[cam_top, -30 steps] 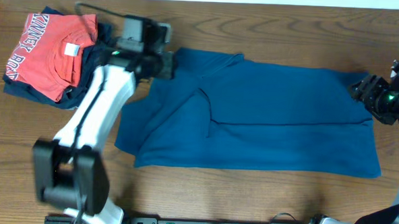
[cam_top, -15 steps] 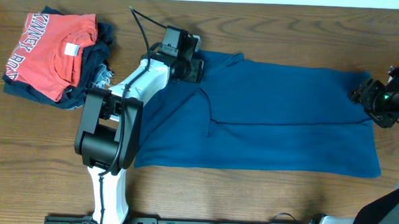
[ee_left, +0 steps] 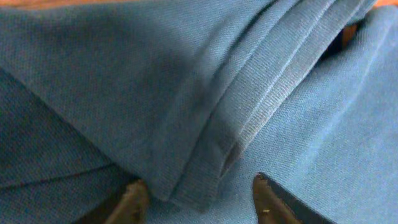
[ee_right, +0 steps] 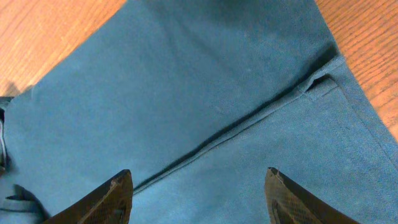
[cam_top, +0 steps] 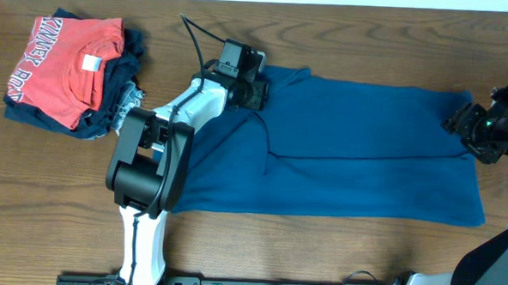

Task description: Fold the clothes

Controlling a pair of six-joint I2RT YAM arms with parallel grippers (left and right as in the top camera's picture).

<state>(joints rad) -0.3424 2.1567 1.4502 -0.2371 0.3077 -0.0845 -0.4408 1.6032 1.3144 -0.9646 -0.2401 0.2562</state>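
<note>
From overhead, the deep-blue garment (cam_top: 365, 156) lies spread flat across the middle of the wooden table (cam_top: 318, 257); a red T-shirt (cam_top: 64, 65) sits on a dark navy piece (cam_top: 129, 47) at the far left; the left gripper (cam_top: 258, 91) is at the garment's upper left edge, the right gripper (cam_top: 455, 122) at its right edge. The left wrist view shows fingertips (ee_left: 134, 200) partly apart, straddling a folded ribbed hem (ee_left: 261, 99) without pinching it. The right wrist view shows fingertips (ee_right: 115, 196) spread wide over flat blue cloth crossed by a seam (ee_right: 236, 127); nothing is held.
</note>
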